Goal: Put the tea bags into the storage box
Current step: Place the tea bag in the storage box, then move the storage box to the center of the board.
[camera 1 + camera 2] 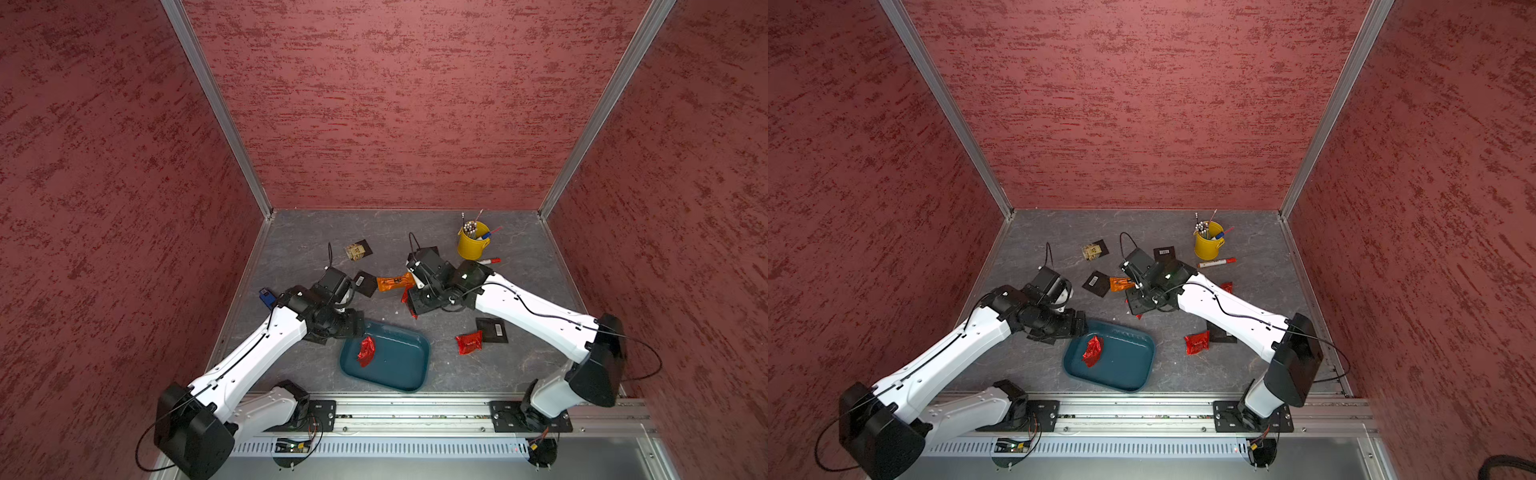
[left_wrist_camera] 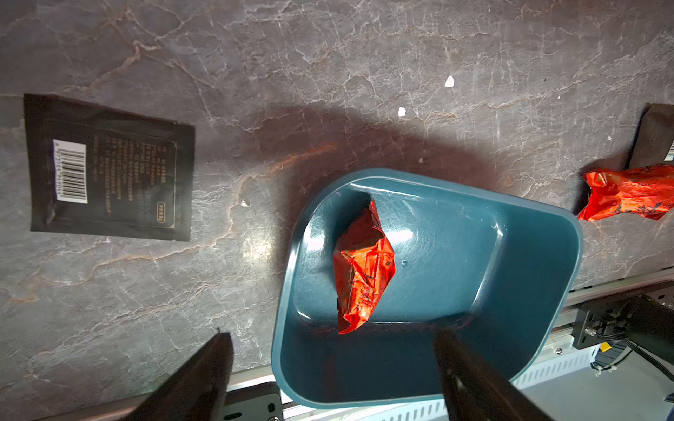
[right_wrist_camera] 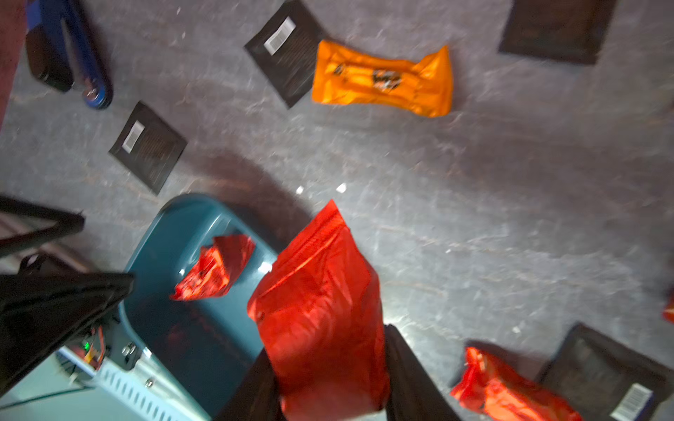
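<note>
- Storage box (image 1: 401, 368) (image 1: 1125, 370) (image 2: 518, 291) (image 3: 160, 240): a dark teal tray on the grey table (image 1: 457, 386), lying flat near the rail in front of the arms.
- Crumpled red pouch (image 1: 366, 351) (image 1: 1092, 350) (image 2: 363, 269) (image 3: 215, 269): inside the box, close to its left wall.
- Left gripper (image 2: 333, 337): jaws spread wide with nothing between them. It hangs at the box's far left corner, with one finger over the box floor and the other over the table outside it.
- Right gripper (image 3: 330, 375): jaws closed onto a red foil pouch (image 3: 321, 291), pinched at one end, with the rest sticking out past the fingers. It sits just beyond the box's far rim. This wrist view is blurred.
- Orange wrapper (image 1: 395, 282) (image 1: 1121, 284) (image 3: 383, 80): on the table beyond the box's far side, touching a black barcode square (image 1: 365, 283) (image 1: 1096, 284) (image 3: 284, 51).
- Tan patterned packet (image 1: 357, 250) (image 1: 1094, 251): farther beyond the box, resting on another black square.
- Flat red pouch (image 1: 469, 343) (image 1: 1197, 343): near the box's right side, touching a black labelled packet (image 1: 492, 330).
- Yellow cup (image 1: 471, 243) and marker pen (image 1: 490, 261): well beyond the box's far right corner.
- Blue block (image 1: 266, 296): off the box's far left, partly behind the left arm.
</note>
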Action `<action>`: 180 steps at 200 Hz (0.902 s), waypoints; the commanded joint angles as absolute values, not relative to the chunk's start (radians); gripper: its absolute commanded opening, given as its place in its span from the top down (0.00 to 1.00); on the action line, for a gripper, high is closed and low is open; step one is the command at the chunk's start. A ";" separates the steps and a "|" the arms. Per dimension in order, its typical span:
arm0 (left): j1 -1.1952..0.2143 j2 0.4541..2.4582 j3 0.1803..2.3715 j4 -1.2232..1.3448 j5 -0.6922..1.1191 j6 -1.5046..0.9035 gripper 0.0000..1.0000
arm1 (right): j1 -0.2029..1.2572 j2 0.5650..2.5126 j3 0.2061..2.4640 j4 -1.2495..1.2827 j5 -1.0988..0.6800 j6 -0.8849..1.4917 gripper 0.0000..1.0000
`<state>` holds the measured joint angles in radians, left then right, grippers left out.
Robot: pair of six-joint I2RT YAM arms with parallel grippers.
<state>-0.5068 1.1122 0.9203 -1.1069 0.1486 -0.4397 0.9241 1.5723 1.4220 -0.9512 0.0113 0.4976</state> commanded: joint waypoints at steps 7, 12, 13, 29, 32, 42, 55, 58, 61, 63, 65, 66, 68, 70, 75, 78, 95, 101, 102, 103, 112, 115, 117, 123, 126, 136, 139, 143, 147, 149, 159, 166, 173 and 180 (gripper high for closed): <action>-0.487 1.115 0.937 -1.111 0.167 -0.410 0.09 | 0.988 1.568 1.364 -0.963 -0.004 0.614 0.57; -0.484 1.114 0.937 -1.111 0.170 -0.409 0.09 | 1.001 1.573 1.360 -0.962 -0.004 0.621 0.57; -0.484 1.114 0.937 -1.110 0.170 -0.408 0.09 | 1.003 1.574 1.359 -0.962 -0.003 0.622 0.57; -0.476 1.111 0.937 -1.109 0.176 -0.407 0.09 | 1.036 1.594 1.358 -0.966 -0.002 0.643 0.57; -0.474 1.111 0.937 -1.109 0.177 -0.405 0.08 | 1.041 1.596 1.358 -0.966 -0.002 0.646 0.57; -0.470 1.111 0.937 -1.110 0.181 -0.404 0.08 | 1.060 1.608 1.355 -0.961 -0.004 0.656 0.57; -0.463 1.112 0.934 -1.105 0.186 -0.402 0.08 | 1.081 1.621 1.350 -0.950 -0.016 0.669 0.56; -0.461 1.112 0.935 -1.105 0.187 -0.402 0.08 | 1.085 1.624 1.348 -0.947 -0.018 0.672 0.56; -0.458 1.114 0.933 -1.104 0.188 -0.402 0.08 | 1.091 1.628 1.345 -0.945 -0.020 0.676 0.55; -0.457 1.114 0.933 -1.103 0.188 -0.402 0.08 | 1.094 1.631 1.344 -0.943 -0.021 0.677 0.55; -0.455 1.114 0.933 -1.102 0.190 -0.402 0.08 | 1.096 1.633 1.342 -0.942 -0.024 0.678 0.55; -0.455 1.114 0.932 -1.102 0.191 -0.401 0.08 | 1.097 1.634 1.342 -0.941 -0.024 0.678 0.55; -0.452 1.114 0.932 -1.102 0.192 -0.401 0.08 | 1.099 1.636 1.340 -0.941 -0.026 0.680 0.55; -0.450 1.114 0.931 -1.100 0.194 -0.401 0.08 | 1.100 1.639 1.339 -0.940 -0.028 0.681 0.55; -0.445 1.116 0.931 -1.098 0.196 -0.399 0.08 | 1.105 1.645 1.336 -0.940 -0.033 0.684 0.55; -0.442 1.117 0.931 -1.097 0.197 -0.397 0.08 | 1.108 1.651 1.334 -0.939 -0.035 0.686 0.54; -0.427 1.120 0.931 -1.087 0.206 -0.394 0.07 | 1.121 1.676 1.336 -0.940 -0.038 0.682 0.51; -0.424 1.122 0.932 -1.083 0.207 -0.393 0.08 | 1.124 1.682 1.338 -0.943 -0.035 0.678 0.50; -0.423 1.122 0.933 -1.082 0.208 -0.393 0.08 | 1.125 1.684 1.339 -0.944 -0.034 0.677 0.50; -0.422 1.123 0.933 -1.082 0.208 -0.393 0.08 | 1.126 1.684 1.339 -0.944 -0.034 0.677 0.49; -0.419 1.126 0.934 -1.078 0.211 -0.390 0.07 | 1.127 1.692 1.343 -0.945 -0.029 0.674 0.47; -0.419 1.128 0.935 -1.076 0.214 -0.390 0.07 | 1.126 1.693 1.343 -0.946 -0.026 0.672 0.45; -0.417 1.130 0.936 -1.075 0.215 -0.389 0.07 | 1.127 1.694 1.344 -0.946 -0.024 0.671 0.45; -0.417 1.133 0.938 -1.075 0.216 -0.387 0.07 | 1.128 1.695 1.348 -0.947 -0.021 0.668 0.44; -0.416 1.135 0.940 -1.075 0.216 -0.387 0.07 | 1.127 1.696 1.350 -0.949 -0.018 0.667 0.43; -0.415 1.140 0.943 -1.074 0.217 -0.384 0.07 | 1.128 1.697 1.362 -0.960 -0.006 0.661 0.37; -0.416 1.143 0.945 -1.074 0.218 -0.384 0.07 | 1.128 1.697 1.367 -0.965 -0.002 0.658 0.35; -0.415 1.143 0.946 -1.074 0.216 -0.382 0.07 | 1.128 1.696 1.373 -0.972 0.003 0.656 0.33; -0.414 1.143 0.946 -1.075 0.217 -0.382 0.07 | 1.129 1.695 1.379 -0.978 0.008 0.652 0.31; -0.414 1.144 0.947 -1.075 0.217 -0.382 0.07 | 1.129 1.694 1.381 -0.980 0.011 0.651 0.30; -0.412 1.144 0.949 -1.074 0.219 -0.381 0.07 | 1.129 1.690 1.393 -0.991 0.022 0.645 0.28; -0.410 1.144 0.948 -1.074 0.219 -0.381 0.07 | 1.129 1.687 1.403 -1.000 0.032 0.642 0.25; -0.408 1.144 0.948 -1.074 0.220 -0.380 0.06 | 1.129 1.686 1.410 -1.009 0.043 0.638 0.22; -0.405 1.144 0.947 -1.073 0.222 -0.380 0.06 | 1.128 1.683 1.417 -1.018 0.059 0.630 0.17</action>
